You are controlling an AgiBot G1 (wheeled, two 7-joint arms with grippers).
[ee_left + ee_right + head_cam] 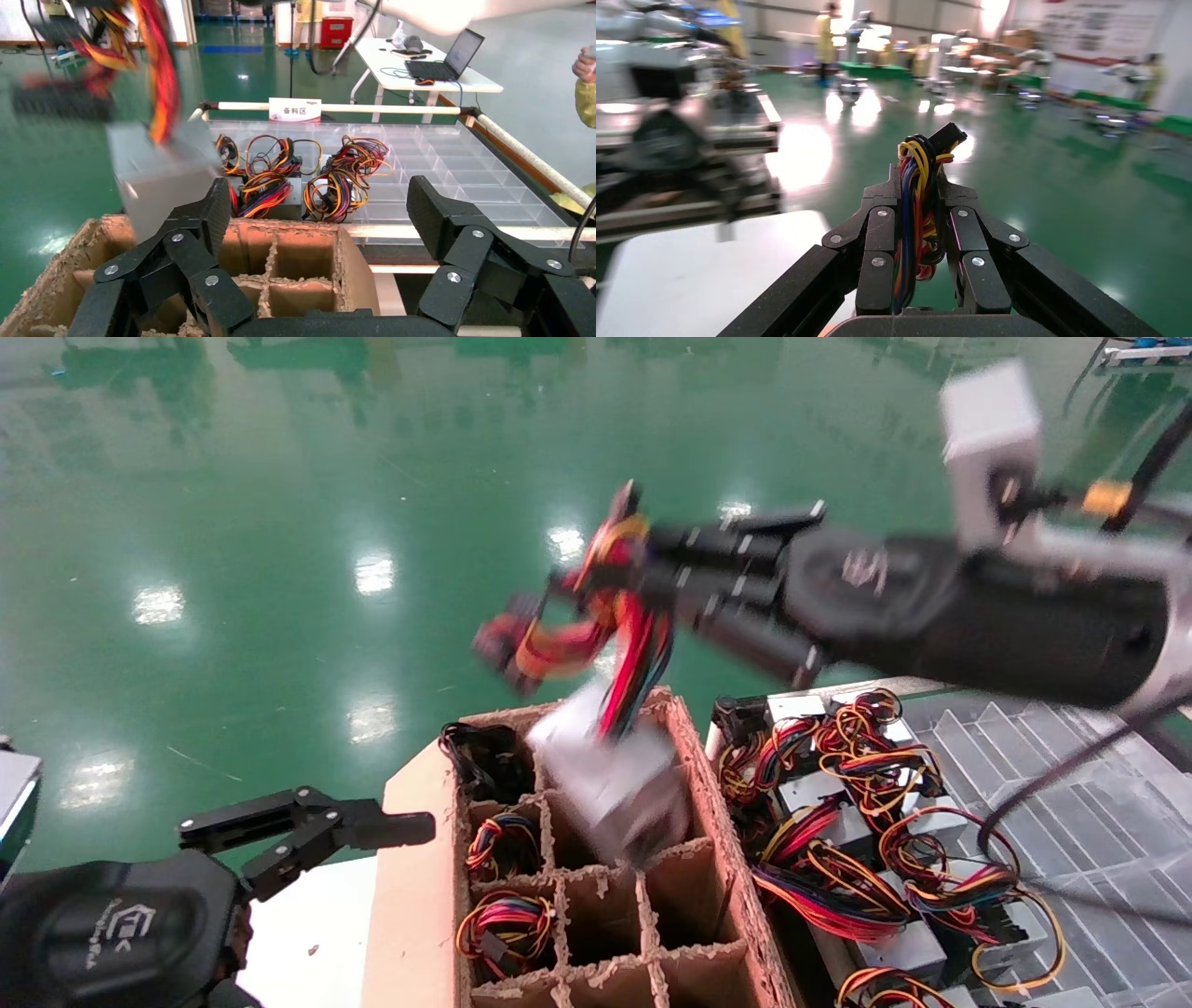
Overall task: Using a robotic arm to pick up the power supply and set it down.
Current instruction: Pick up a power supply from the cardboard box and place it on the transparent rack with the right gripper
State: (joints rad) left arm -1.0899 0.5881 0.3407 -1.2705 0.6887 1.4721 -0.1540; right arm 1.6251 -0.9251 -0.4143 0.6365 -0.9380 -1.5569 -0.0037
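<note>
Carry step: the right gripper point(652, 570) is clamped on the wire bundle point(916, 210), and the power supply point(610, 775) dangles tilted over the cardboard divider box point(708, 784). Next comes lowering it into a cell. The left gripper point(372, 826) sits parked low beside the box, fingers apart.

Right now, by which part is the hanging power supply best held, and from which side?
By its wire bundle, from above. The right gripper is shut on those wires, and the silver power supply hangs below over the cardboard divider box, so it can sink into a cell.
</note>
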